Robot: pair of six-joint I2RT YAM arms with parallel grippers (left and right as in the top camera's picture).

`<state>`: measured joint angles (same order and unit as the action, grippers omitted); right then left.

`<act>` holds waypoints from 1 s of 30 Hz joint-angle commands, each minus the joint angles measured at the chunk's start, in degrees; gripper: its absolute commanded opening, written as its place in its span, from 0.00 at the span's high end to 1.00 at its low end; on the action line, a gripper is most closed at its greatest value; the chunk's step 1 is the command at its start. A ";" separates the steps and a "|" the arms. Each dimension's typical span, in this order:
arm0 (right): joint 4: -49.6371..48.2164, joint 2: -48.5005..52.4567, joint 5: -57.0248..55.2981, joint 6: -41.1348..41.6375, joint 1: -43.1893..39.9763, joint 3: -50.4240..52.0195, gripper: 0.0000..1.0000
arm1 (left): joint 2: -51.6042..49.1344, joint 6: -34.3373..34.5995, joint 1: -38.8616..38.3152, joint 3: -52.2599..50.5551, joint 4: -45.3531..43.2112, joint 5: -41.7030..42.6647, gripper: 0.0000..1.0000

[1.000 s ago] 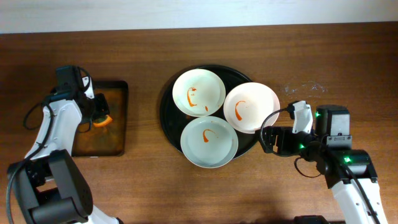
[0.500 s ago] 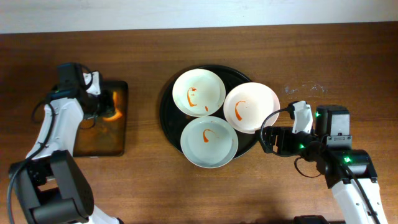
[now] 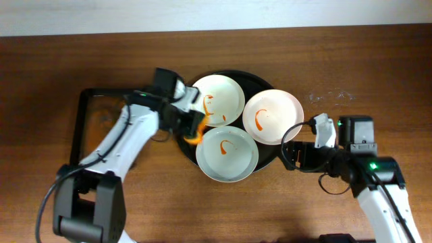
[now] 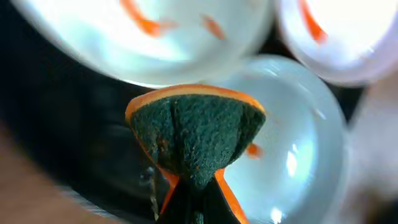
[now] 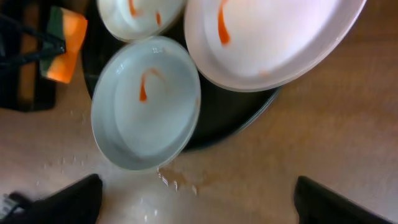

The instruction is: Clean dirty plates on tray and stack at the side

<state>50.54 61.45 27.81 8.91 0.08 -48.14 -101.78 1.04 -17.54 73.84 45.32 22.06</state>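
Observation:
The round black tray (image 3: 181, 115) holds three sauce-smeared plates: white (image 3: 216, 100) at the back left, pale pink (image 3: 273, 116) on the right, overhanging the rim, and pale blue-green (image 3: 227, 153) in front. My left gripper (image 3: 191, 125) is shut on an orange and green sponge (image 3: 196, 132), held over the tray's left side between the white and blue-green plates. In the left wrist view the sponge (image 4: 196, 140) hangs above the blue-green plate's (image 4: 292, 143) edge. My right gripper (image 3: 290, 154) is open and empty above the table just right of the tray, near the pink plate (image 5: 273, 37).
A rectangular black tray (image 3: 82, 121) lies at the left of the table. Water drops (image 3: 327, 96) sit on the wood behind my right arm, and a wet patch (image 5: 180, 180) lies in front of the blue-green plate (image 5: 146, 102).
My left arm has swung right from the rectangular tray to the round tray, carrying the sponge. The right arm has just begun to move; the plates have not moved.

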 commanded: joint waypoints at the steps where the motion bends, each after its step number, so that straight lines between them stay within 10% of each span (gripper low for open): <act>1: 0.31 5.01 3.82 -0.42 2.32 -0.94 0.22 | 2.05 -1.09 -5.03 1.29 0.72 5.11 0.99; 17: -13.11 28.61 3.63 12.24 14.21 -0.94 0.66 | 1.55 0.85 -13.53 1.27 -2.71 3.43 0.99; 30: -17.11 30.93 1.36 12.63 14.21 -0.94 0.73 | -4.37 3.69 -15.93 1.27 -3.69 3.65 0.99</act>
<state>34.57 92.01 30.04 21.23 13.78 -48.16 -104.60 3.29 -33.08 73.84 41.82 25.06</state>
